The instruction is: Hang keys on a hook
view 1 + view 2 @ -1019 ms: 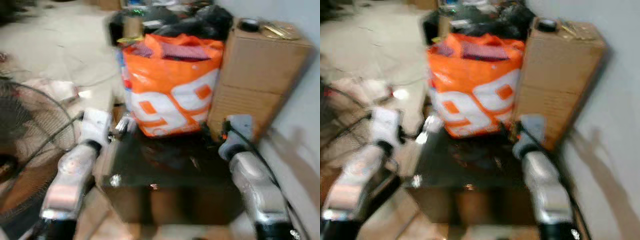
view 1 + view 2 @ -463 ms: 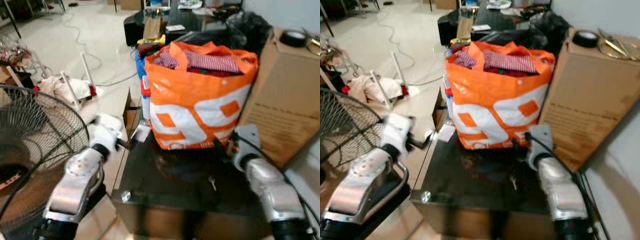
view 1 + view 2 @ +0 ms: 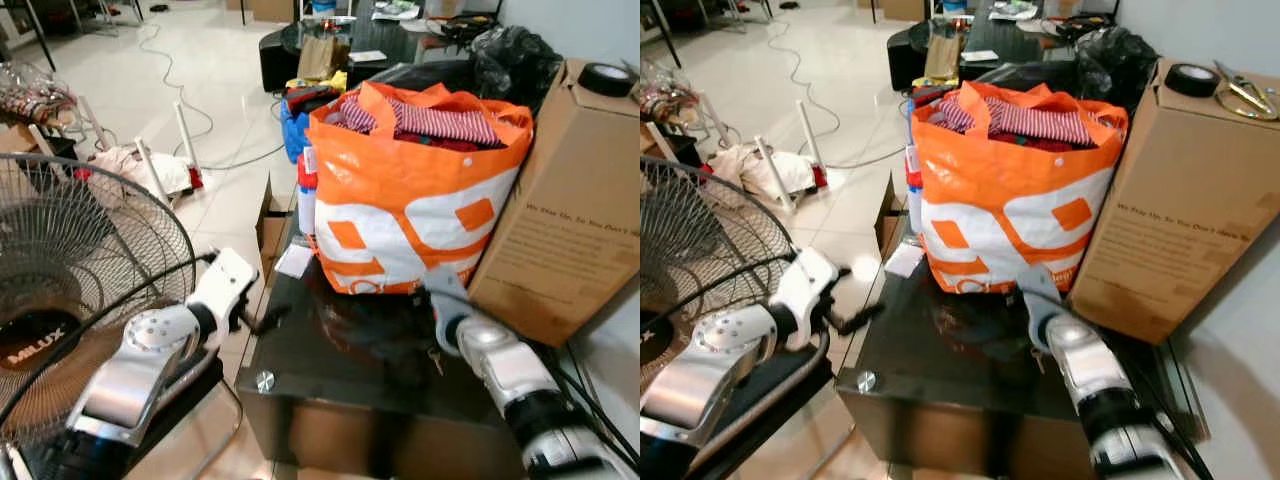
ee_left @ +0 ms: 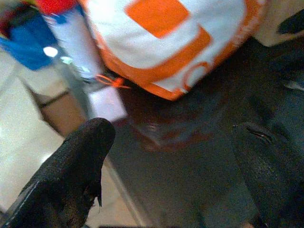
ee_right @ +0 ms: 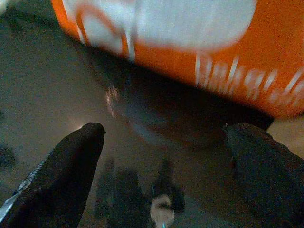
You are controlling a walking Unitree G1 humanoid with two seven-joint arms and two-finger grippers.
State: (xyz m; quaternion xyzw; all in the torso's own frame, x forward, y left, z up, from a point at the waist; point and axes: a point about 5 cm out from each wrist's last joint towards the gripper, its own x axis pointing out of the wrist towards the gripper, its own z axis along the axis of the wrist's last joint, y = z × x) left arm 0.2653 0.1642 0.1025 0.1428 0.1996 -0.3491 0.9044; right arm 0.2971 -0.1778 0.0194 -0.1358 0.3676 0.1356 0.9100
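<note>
- Black glass makes up the counter (image 3: 320, 375), the nearest thing in the head views. Its top is glossy and mirrors what stands on it, so I judge it slick under metal.
- The left end effector (image 4: 173, 130) hangs at the counter's left edge. Its two black fingers (image 4: 83, 156) are spread wide and hold nothing.
- The right end effector (image 5: 164, 130) is low over the counter's right part, just before the bag. Its fingers (image 5: 71, 171) are also set wide apart with nothing between them.
- The keys (image 3: 434, 357) look to be the small pale, glinting thing lying flat on the glass just beside the right wrist. They are too small to make out a ring or separate blades.
- Handling, as a judgement: keys are light, hard and loose-jointed. A pinch on one blade would let the rest swing, and they would skid on the glass if nudged sideways.
- The better hold is the ring or the bunched heads, taken from above with the fingers closing along the glass. That would leave the ring's opening free for a hook.
- Where the hook is I cannot tell.
- The orange and white bag (image 3: 410, 200) stands on the counter behind the keys, stuffed with striped cloth. It is close enough to crowd a reach.
- A cardboard box (image 3: 570, 200) stands to the bag's right with a tape roll (image 3: 607, 78) on top.
- A fan (image 3: 70, 270) stands to the left, and the tiled floor (image 3: 170, 80) lies beyond it.
</note>
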